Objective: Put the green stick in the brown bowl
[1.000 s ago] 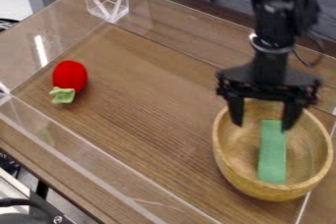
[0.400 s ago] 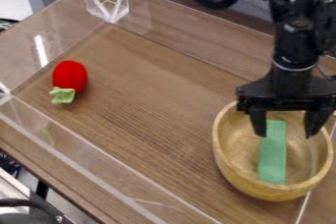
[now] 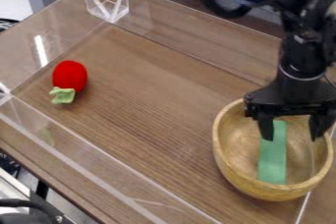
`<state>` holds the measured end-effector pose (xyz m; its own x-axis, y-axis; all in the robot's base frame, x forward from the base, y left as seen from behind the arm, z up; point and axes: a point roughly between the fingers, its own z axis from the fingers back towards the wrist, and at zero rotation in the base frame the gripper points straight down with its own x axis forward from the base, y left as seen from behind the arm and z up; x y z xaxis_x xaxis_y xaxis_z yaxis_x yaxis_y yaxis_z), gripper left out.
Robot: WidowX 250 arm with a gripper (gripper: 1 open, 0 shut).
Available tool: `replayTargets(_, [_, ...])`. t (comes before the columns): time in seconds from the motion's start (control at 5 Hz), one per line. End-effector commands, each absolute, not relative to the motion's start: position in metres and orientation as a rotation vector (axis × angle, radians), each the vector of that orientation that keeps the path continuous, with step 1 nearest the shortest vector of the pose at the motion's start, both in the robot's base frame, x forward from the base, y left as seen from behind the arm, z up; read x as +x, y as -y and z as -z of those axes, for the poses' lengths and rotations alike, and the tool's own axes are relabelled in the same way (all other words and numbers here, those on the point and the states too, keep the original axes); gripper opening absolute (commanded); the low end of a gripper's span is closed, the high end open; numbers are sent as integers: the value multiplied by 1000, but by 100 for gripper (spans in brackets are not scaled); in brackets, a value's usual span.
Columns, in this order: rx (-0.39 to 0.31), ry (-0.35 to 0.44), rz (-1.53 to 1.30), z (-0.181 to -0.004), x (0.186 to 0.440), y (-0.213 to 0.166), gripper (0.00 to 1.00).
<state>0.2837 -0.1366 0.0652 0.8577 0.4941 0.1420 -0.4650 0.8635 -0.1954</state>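
Observation:
The green stick (image 3: pixel 274 154) lies inside the brown bowl (image 3: pixel 237 169) at the right front of the table, leaning from the bowl's floor up toward its far rim. My gripper (image 3: pixel 296 125) hangs directly above the bowl's far side. Its black fingers (image 3: pixel 265 122) are spread wide apart and open, one on each side of the stick's upper end, with nothing held between them.
A red ball-like toy with a green leafy base (image 3: pixel 67 78) lies on the wooden table at the left. Clear acrylic walls (image 3: pixel 108 7) fence the tabletop on all sides.
The arm has shifted to the right over the bowl, with the fingers still spread. The green stick stays lying in the bowl.

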Motion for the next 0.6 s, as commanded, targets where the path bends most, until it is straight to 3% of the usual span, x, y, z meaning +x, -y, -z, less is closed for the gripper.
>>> replayTargets(0.0, [-182,233,-423,-67,289,146,100])
replayTargets(0.2, [-189,241,-357,-64,289,151,100])
replayTargets(0.4, [-182,245,-330,-75,283,153,100])
